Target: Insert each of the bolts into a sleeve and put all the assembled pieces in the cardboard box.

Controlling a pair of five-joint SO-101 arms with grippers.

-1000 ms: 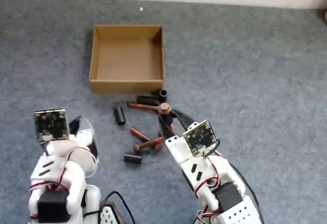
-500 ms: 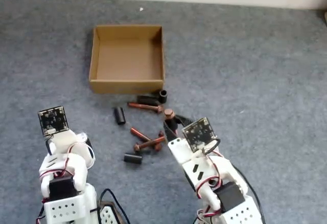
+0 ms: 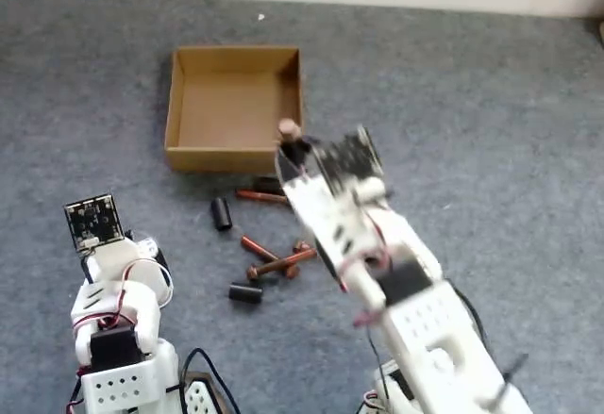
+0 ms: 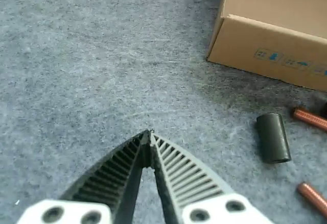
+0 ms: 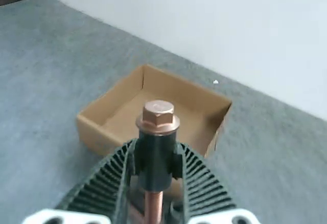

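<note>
1. In the high view the right arm is swinging up off the pile. Its right gripper is now hanging by the near wall of the cardboard box, and loose bolts are lying behind.
2. In the left wrist view the left gripper is sitting pressed together, empty, over the carpet.
3. In the right wrist view the jaws are pinching a sleeve with a bolt through it. I'm fearing an early release: the piece is seemingly hovering short of the box, so it could strike the wall and tumble outside.
</note>
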